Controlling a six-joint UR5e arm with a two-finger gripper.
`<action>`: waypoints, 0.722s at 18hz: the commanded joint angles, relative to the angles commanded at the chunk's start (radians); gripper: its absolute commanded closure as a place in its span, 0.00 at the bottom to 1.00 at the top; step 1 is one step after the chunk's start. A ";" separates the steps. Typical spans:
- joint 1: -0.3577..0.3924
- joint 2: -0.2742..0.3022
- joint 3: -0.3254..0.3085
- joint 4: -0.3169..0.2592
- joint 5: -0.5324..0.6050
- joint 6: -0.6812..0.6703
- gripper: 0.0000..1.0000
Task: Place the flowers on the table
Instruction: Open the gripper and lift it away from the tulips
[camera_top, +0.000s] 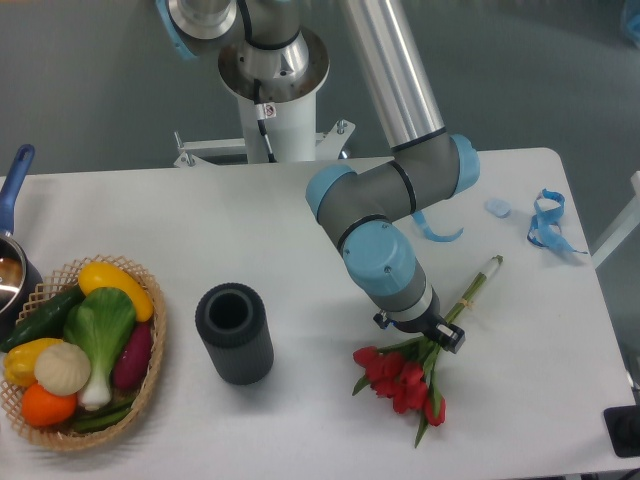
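Flowers (405, 378) lie flat on table (250, 210), my gripper (437, 334) low over stems; grip state hidden, can't tell.

The table (250, 230) bears flowers (405, 380), basket (150, 375), black cylinder (235, 335), blue ribbon (548, 222).

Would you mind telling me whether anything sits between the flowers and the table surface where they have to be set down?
Nothing visible does. The flowers appear to lie directly on the white table, with the gripper at their stems. The dark cylinder and vegetable basket stand well off toward the other end.
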 joint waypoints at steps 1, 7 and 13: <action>0.000 0.011 0.017 0.000 -0.014 0.000 0.00; 0.021 0.075 0.123 -0.003 -0.092 -0.003 0.00; 0.161 0.166 0.144 -0.102 -0.288 0.089 0.00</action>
